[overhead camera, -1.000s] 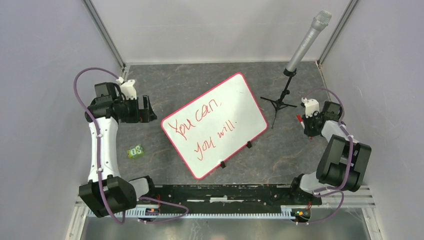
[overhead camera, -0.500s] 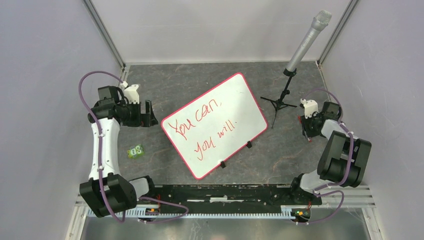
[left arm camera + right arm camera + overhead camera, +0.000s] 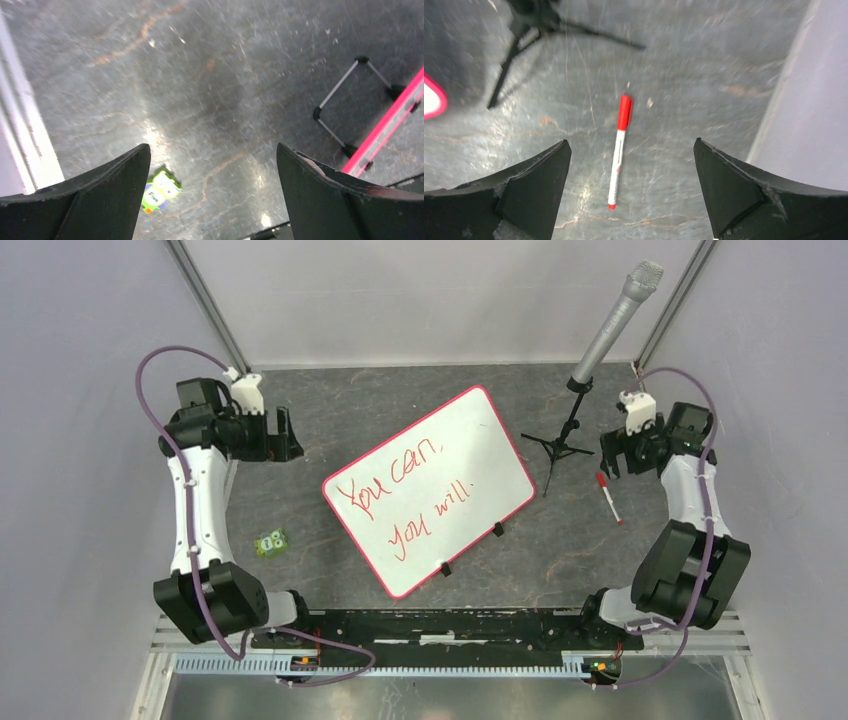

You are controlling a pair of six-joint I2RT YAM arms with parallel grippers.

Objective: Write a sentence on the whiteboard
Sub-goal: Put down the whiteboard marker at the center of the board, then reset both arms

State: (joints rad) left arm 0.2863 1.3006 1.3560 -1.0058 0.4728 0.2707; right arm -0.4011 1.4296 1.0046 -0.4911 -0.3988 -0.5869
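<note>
trouble could come on the worktop if an arm sweeps low over the whiteboard: it may smudge the red sentence. the whiteboard's long side slants from near left to far right, and the words do too. left fingers and right fingers, either side of it, gape wide, empty. the pen right of it could roll.
</note>
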